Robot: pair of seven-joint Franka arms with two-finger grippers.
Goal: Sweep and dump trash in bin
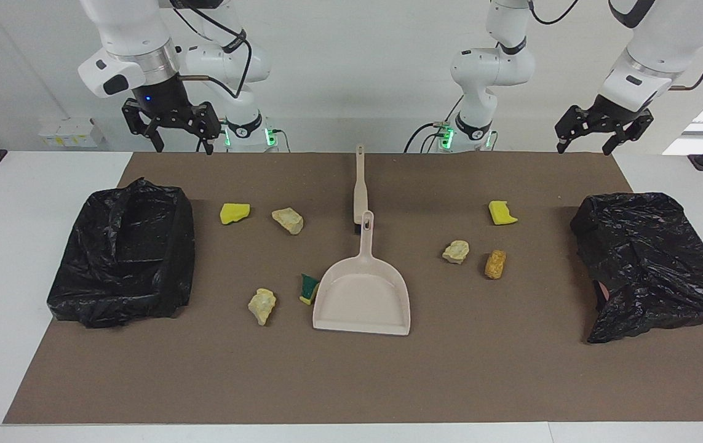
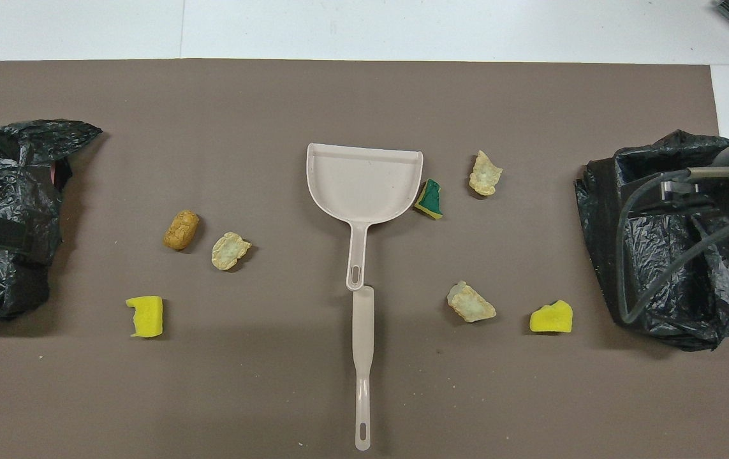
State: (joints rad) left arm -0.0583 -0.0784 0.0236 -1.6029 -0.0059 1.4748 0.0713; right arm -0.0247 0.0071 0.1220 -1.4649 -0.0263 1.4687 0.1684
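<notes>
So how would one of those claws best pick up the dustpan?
By its handle, coming straight down from above. The dustpan lies flat on the mat, and the handle is a narrow straight bar pointing toward the robots, slim enough for two fingers across its width; the pan's tray is probably too wide and shallow to pinch.

Left tool (image 1: 603, 138): raised above the bag-lined bin (image 1: 652, 264) at the left arm's end; fingers apart, empty.
Right tool (image 1: 170, 132): raised above the other bag-lined bin (image 1: 123, 252); fingers apart, empty.
Dustpan (image 1: 363, 295): flat mid-mat, handle toward the robots.
Brush (image 1: 360, 184): in line with dustpan handle, nearer the robots.
Trash (image 1: 289, 219): seven scraps scattered on brown mat (image 1: 351, 381); green-and-yellow wedge (image 1: 309, 288) just beside the dustpan.
</notes>
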